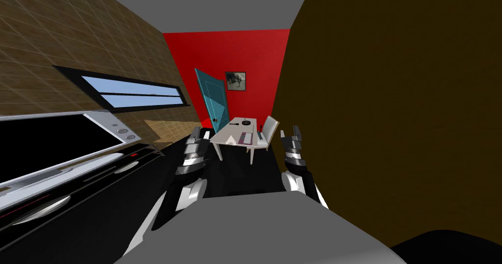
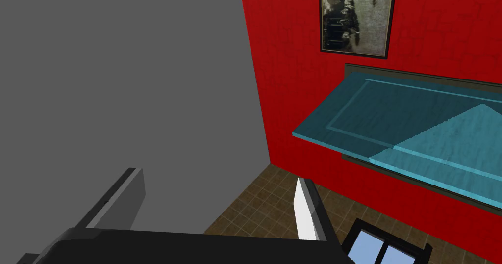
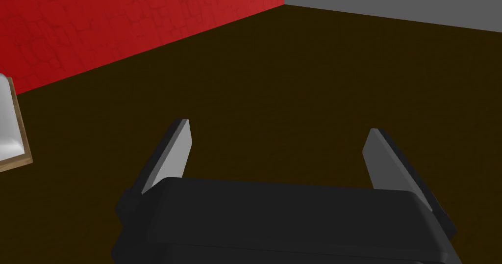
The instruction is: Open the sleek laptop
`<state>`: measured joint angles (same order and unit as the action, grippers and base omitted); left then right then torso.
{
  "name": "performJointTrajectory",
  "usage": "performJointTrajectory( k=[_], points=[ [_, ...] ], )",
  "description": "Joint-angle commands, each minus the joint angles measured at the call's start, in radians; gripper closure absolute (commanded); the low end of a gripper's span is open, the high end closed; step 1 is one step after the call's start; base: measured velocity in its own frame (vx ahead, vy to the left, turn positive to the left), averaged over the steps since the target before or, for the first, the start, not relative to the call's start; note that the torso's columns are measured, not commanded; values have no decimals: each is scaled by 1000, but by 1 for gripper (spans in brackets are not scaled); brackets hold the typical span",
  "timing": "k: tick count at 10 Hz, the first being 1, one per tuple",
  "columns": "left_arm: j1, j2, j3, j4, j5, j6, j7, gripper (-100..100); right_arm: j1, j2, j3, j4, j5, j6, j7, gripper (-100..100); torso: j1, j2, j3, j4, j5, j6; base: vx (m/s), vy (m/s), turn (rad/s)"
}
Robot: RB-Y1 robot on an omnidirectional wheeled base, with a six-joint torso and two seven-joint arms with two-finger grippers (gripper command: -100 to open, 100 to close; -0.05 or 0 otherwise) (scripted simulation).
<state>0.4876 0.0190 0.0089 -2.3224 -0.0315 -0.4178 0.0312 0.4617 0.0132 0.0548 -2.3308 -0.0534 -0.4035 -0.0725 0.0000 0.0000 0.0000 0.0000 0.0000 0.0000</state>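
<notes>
The laptop (image 1: 245, 138) lies flat on the white table (image 1: 226, 132) well ahead of me, near the table's near right corner, with the white chair (image 1: 269, 130) just beside that edge. Its long axis seems to run from the table's near edge toward its far edge (which end is the hinge I cannot tell from here). My left gripper (image 2: 218, 175) is held out in front, fingers apart. My right gripper (image 3: 278, 126) has its fingers spread just as wide, facing the dark brown wall (image 3: 294, 79). A teal door (image 1: 214, 99) stands ajar beyond the table's far left corner.
</notes>
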Motion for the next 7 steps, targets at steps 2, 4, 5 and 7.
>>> performJointTrajectory(
  k=[2, 4, 5, 7],
  points=[
    [0, 0, 0, 0, 0, 0, 0, 0, 0, 0, 0, 0, 0, 0, 0, 0, 0, 104, -209, 105, 0, 0, 0, 0, 0],
    [0, 0, 0, 0, 0, 0, 0, 0, 0, 0, 0, 0, 0, 0, 0, 0, 0, 248, -497, 248, 0, 0, 0, 0, 0],
    [0, 0, 0, 0, 0, 0, 0, 0, 0, 0, 0, 0, 0, 0, 0, 0, 0, 322, -644, 322, 0, 0, 0, 0, 0],
    [0, 0, 0, 0, 0, 0, 0, 0, 0, 0, 0, 0, 0, 0, 0, 0, 0, 470, -939, 470, 0, 0, 0, 0, 0]
  ],
)
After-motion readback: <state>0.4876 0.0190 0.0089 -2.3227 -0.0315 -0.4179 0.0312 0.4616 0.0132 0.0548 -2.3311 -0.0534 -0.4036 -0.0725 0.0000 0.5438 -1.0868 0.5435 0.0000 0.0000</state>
